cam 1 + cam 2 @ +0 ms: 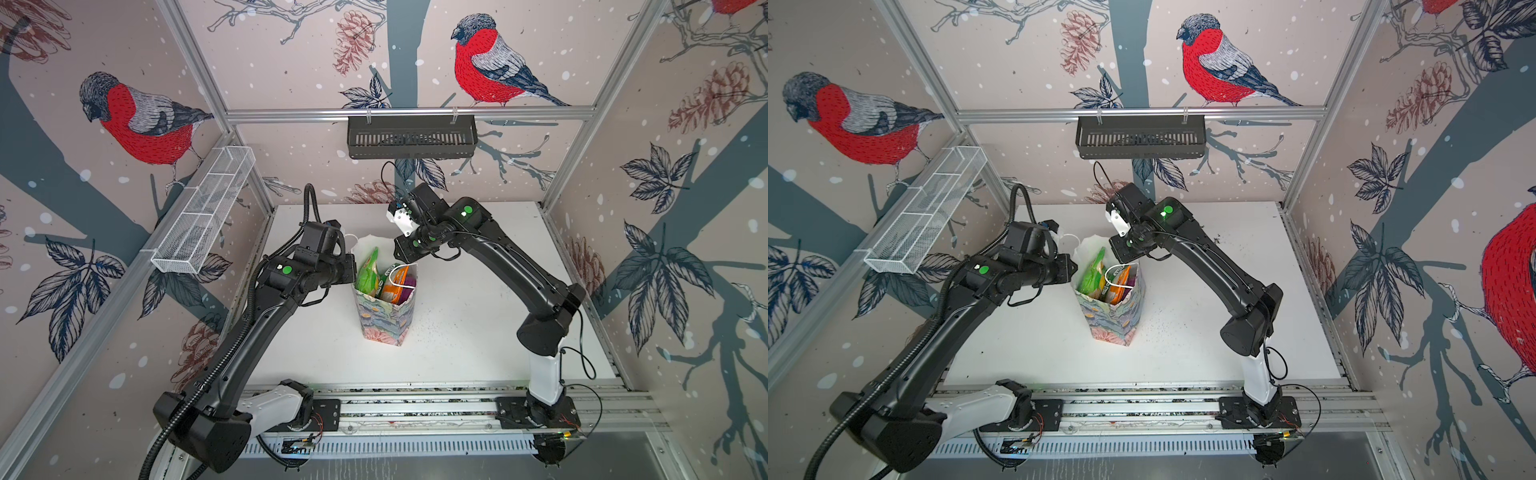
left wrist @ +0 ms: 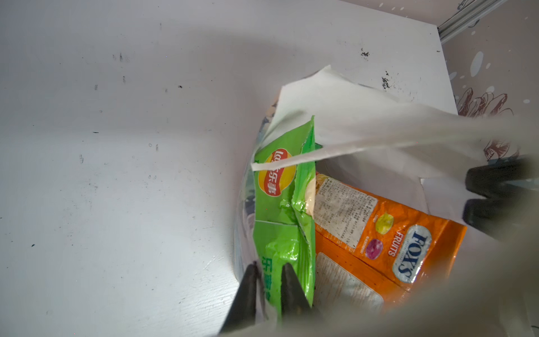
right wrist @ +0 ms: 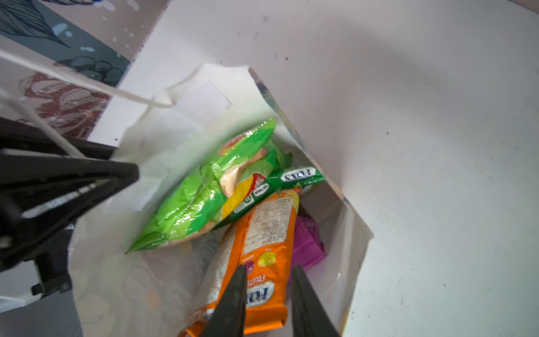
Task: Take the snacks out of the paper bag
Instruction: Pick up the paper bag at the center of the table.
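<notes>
The paper bag [image 1: 384, 322] stands upright near the middle of the white table [image 1: 478, 332], its mouth open upward; in both top views the two arms lean in over it from either side. Every snack I can see is inside it. The green chip bag [image 3: 201, 201] stands tallest, close against one wall; a smaller green packet [image 3: 291, 178] lies just beside it; the orange packet [image 3: 262, 233] leans next to that; a purple packet [image 3: 309, 245] sits lowest, partly hidden behind the orange one. The left pincer [image 2: 269, 265] is at the bag's rim, its fingers drawn close together with the paper wall and a strip of the green chip bag between them; whether they truly pinch, I cannot tell. The right pincer [image 3: 269, 268] hangs in the bag's mouth over the orange packet, released, its fingers parted; a white cord handle [image 3: 96, 87] curves in a loose loop over the bag's mouth.
</notes>
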